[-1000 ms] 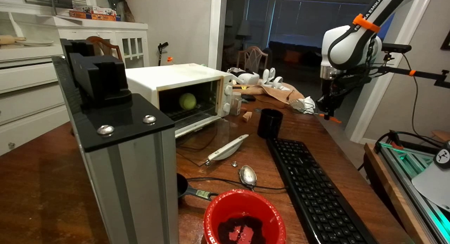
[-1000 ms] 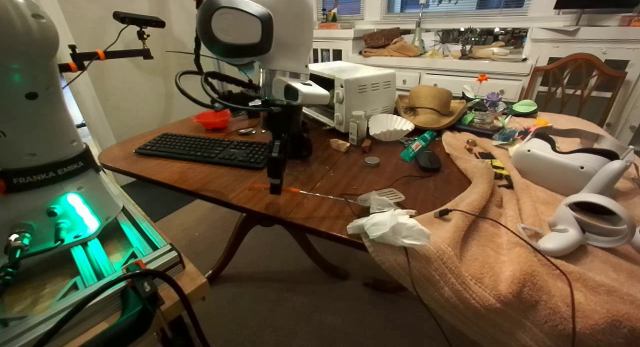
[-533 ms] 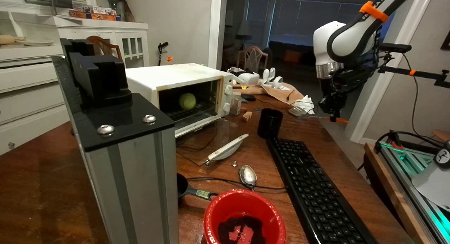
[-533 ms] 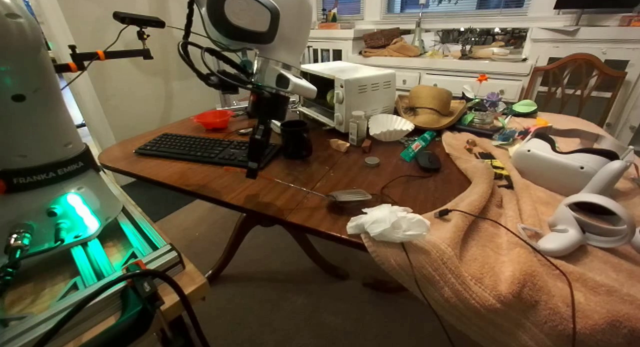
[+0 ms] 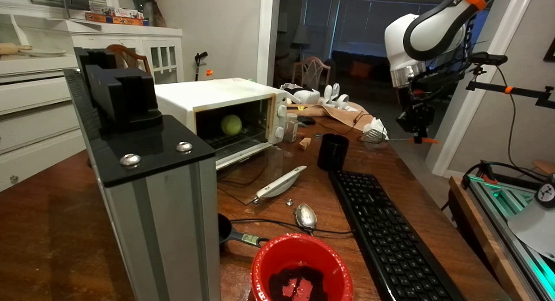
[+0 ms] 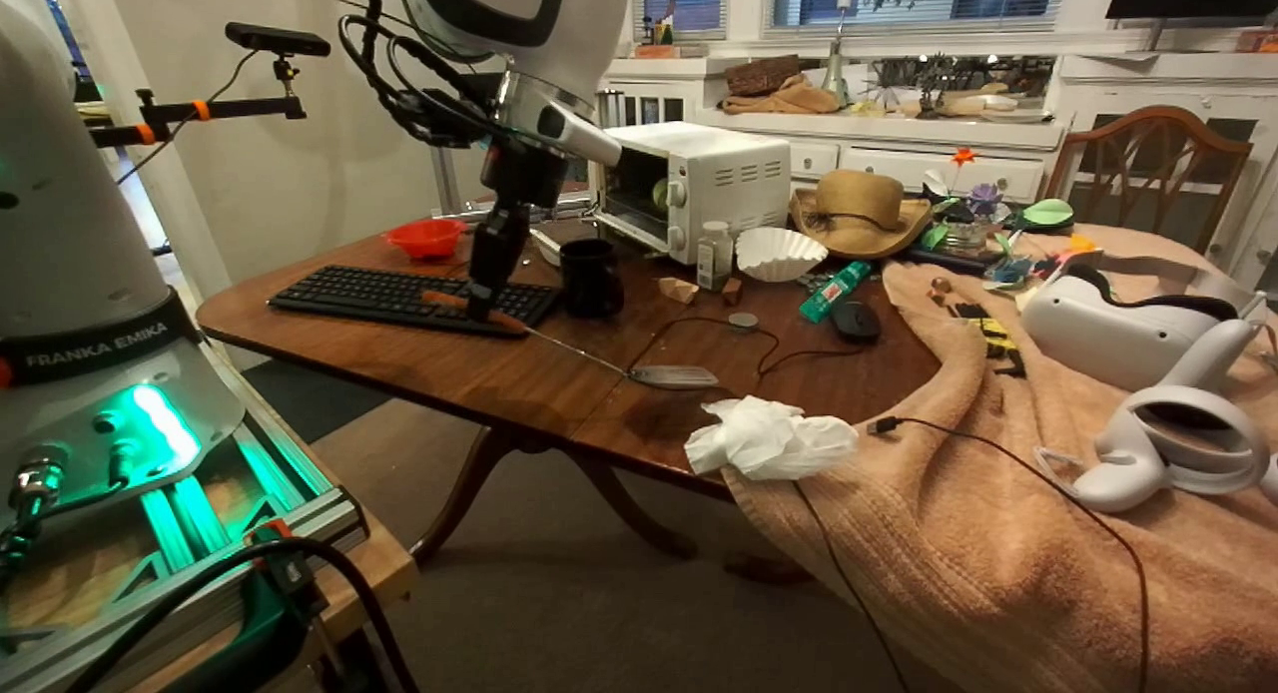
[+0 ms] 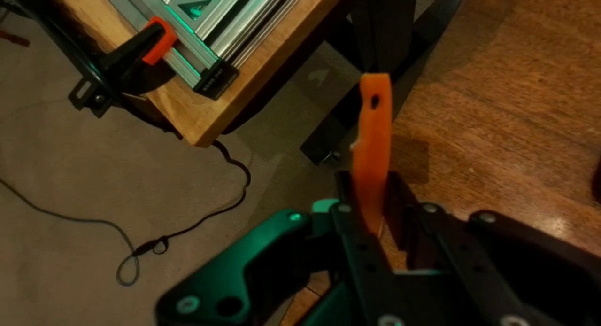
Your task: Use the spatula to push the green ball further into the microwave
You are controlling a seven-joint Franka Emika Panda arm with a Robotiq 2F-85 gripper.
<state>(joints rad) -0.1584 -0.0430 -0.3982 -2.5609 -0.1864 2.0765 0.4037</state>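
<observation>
My gripper (image 7: 368,187) is shut on the orange handle (image 7: 374,138) of the spatula, whose end sticks out past the fingertips. In an exterior view the gripper (image 6: 481,309) is by the keyboard, with the slotted metal blade (image 6: 674,376) pointing away from it, seemingly above the table. The blade also shows in an exterior view (image 5: 375,137). The green ball (image 5: 231,125) sits inside the white microwave (image 5: 225,93), whose front is open and door folded down. In an exterior view the ball (image 6: 660,195) is partly hidden by the microwave's knob side (image 6: 734,164). The gripper is well apart from both.
A black mug (image 6: 591,279) and a keyboard (image 6: 409,299) lie between gripper and microwave. A clear bottle (image 6: 714,256) stands at its corner. A thin cable (image 6: 689,320) runs up to the spatula's neck; I cannot tell if it is caught. White tissue (image 6: 769,438) lies at the table edge.
My gripper has moved with the spatula, leftward and up in an exterior view, and the wrist has tilted. The blade has come away from the tissue. The thin cable has shifted; the ball has not.
</observation>
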